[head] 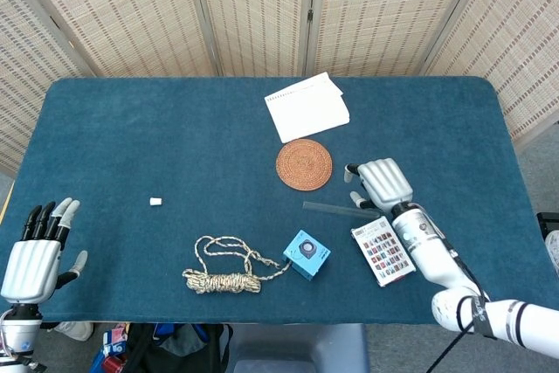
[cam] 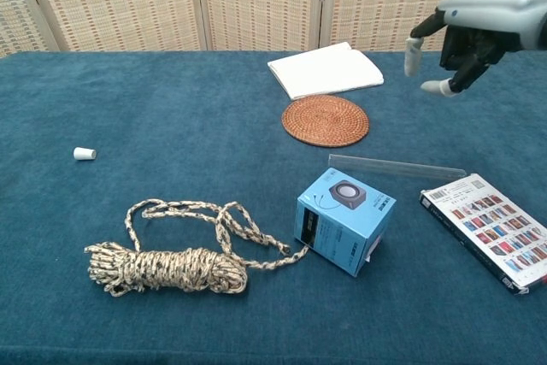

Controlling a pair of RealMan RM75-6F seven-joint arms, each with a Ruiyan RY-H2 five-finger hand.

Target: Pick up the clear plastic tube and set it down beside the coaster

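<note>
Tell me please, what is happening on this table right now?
A two-armed robot is about to pick up the clear plastic tube and place it beside the coaster. The right robot hand hangs open above the tube, not touching it. The tube lies flat on the blue table, between the coaster and a flat printed box. The left robot hand is open at the near left edge, holding nothing. A rope bundle, a small blue box and a white notepad lie untouched.
</note>
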